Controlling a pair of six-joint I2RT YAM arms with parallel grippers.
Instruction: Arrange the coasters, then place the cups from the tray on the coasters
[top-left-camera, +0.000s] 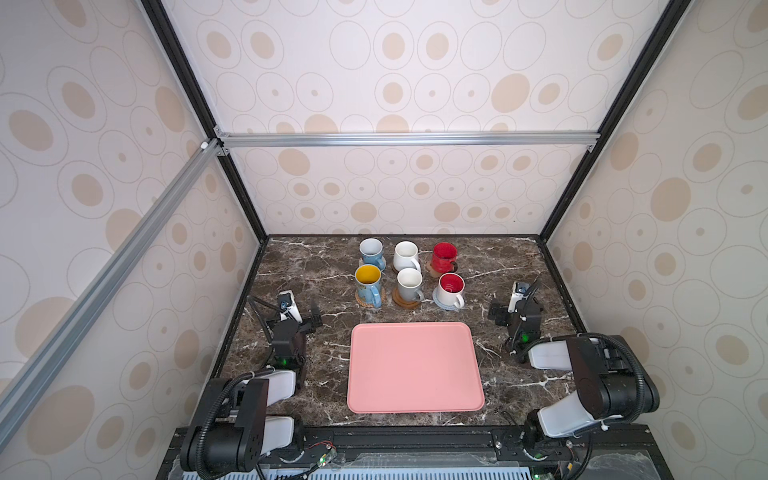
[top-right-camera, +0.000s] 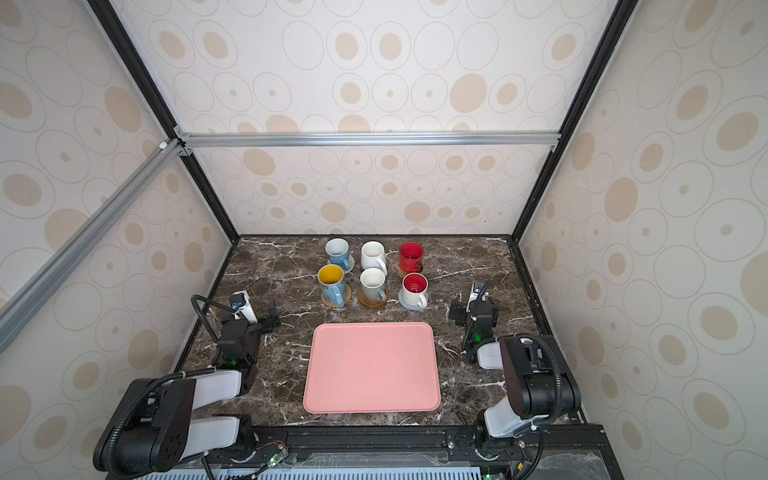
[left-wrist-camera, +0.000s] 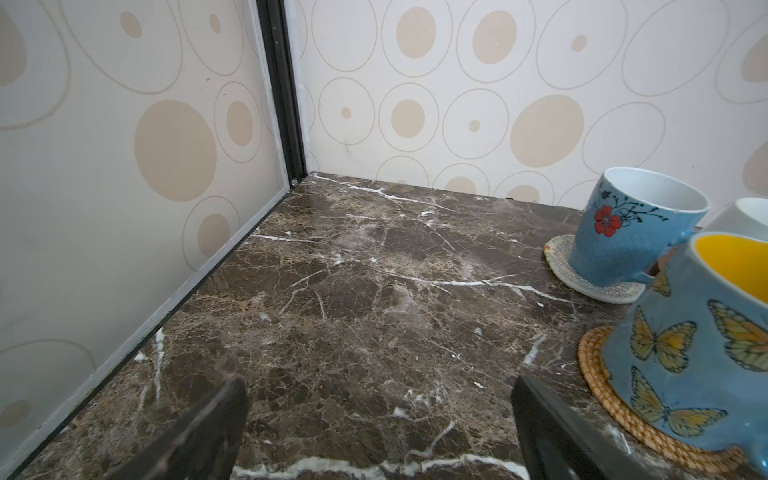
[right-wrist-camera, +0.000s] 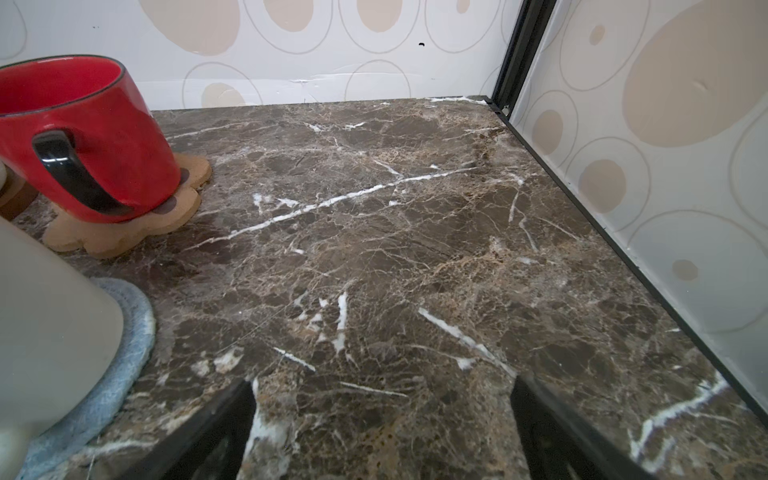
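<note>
Top views, both: counted six mugs in two rows of three on the far half of the marble table (top-left-camera: 316, 266), just beyond the pink tray (top-left-camera: 415, 368). Found that tray bare, lying flat toward the near edge, sides square with the table.

Far row, left to right: blue mug with white inside (top-left-camera: 371, 250), white mug (top-left-camera: 406, 254), red mug (top-left-camera: 444, 257). Near row: blue mug with yellow inside (top-left-camera: 368, 282), second white mug (top-left-camera: 409, 284), white mug with red inside (top-left-camera: 451, 288). All upright, mouths up.

Spotted mats beneath: woven grey-white coaster (left-wrist-camera: 582, 282), rattan coaster (left-wrist-camera: 598, 374), paw-shaped coaster (right-wrist-camera: 124, 237), pale blue coaster (right-wrist-camera: 120, 374), brown disc (top-left-camera: 406, 303). Under the far white mug, only a brown sliver, too small to call.

Read most handles as turned toward the near right, the yellow-lined mug's almost straight toward the near edge.

Judged the job as good as finished, nothing left to carry.

Caught the left gripper (left-wrist-camera: 376, 395) and right gripper (right-wrist-camera: 382, 395) low at either side of the mug block, jaws spread wide, nothing between them.
</note>
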